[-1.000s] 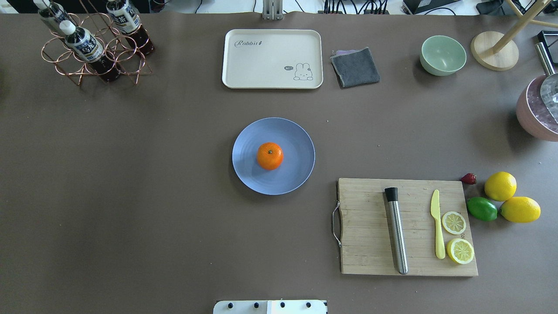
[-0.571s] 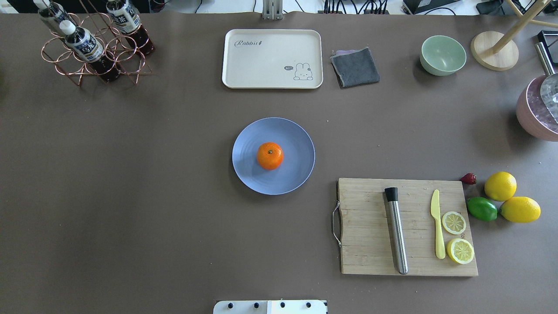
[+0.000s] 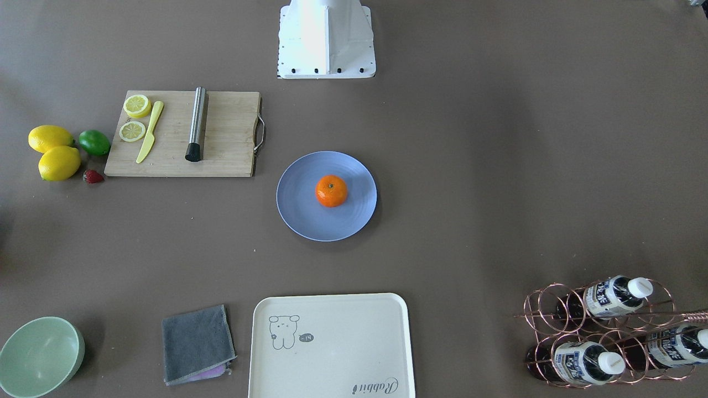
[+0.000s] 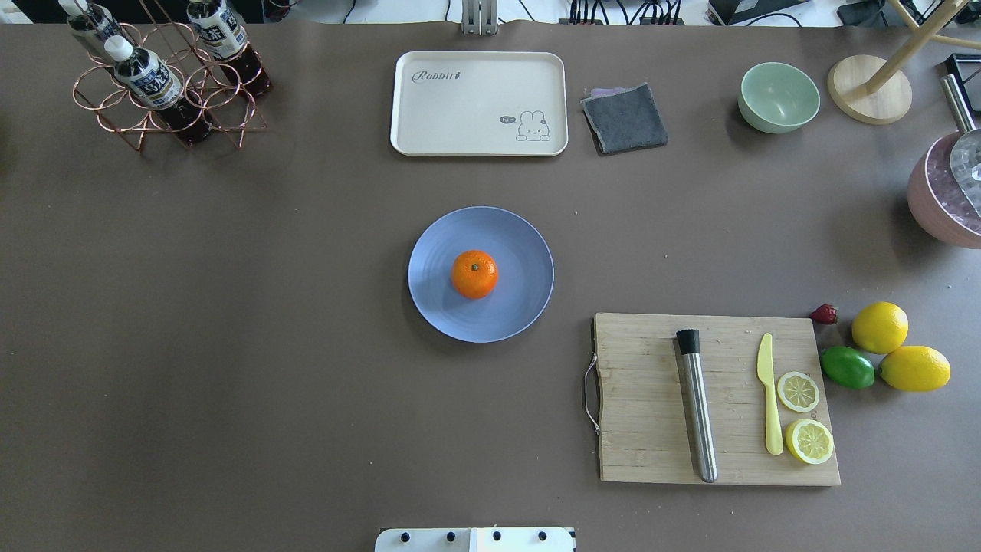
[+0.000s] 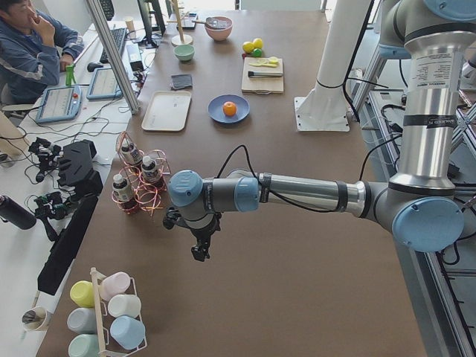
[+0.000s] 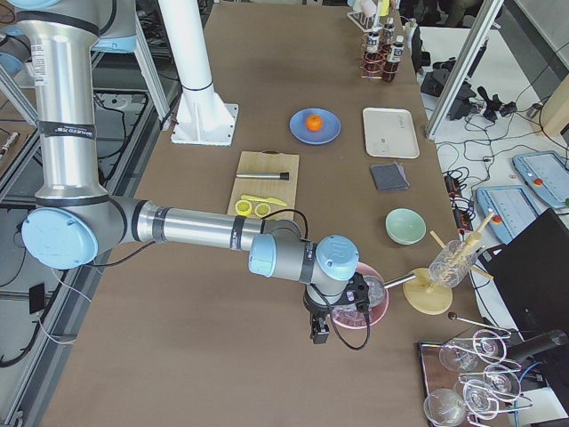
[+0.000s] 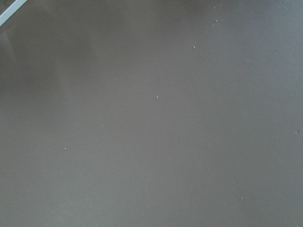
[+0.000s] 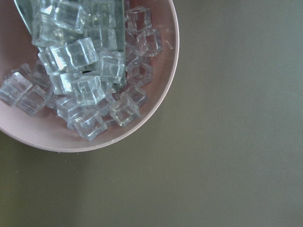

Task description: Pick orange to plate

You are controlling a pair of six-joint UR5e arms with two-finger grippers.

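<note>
The orange [image 4: 474, 274] rests near the middle of the blue plate [image 4: 521, 245], stem dimple up; both also show in the front view as orange [image 3: 331, 190] and plate [image 3: 298, 207]. Neither gripper appears in the overhead or front views. In the left side view my left gripper [image 5: 199, 253] hangs low over bare table beside the bottle rack, far from the plate. In the right side view my right gripper [image 6: 320, 332] hovers at the pink ice bowl, also far off. Whether either gripper is open or shut I cannot tell.
A cream tray [image 4: 479, 103], grey cloth [image 4: 625, 117] and green bowl [image 4: 779, 97] line the far edge. The cutting board [image 4: 651, 429] holds a muddler, yellow knife and lemon slices. Beside it lie lemons [image 4: 880, 327] and a lime [image 4: 848, 367]. Elsewhere stand a bottle rack [image 4: 165, 84] and pink ice bowl [image 8: 156, 109].
</note>
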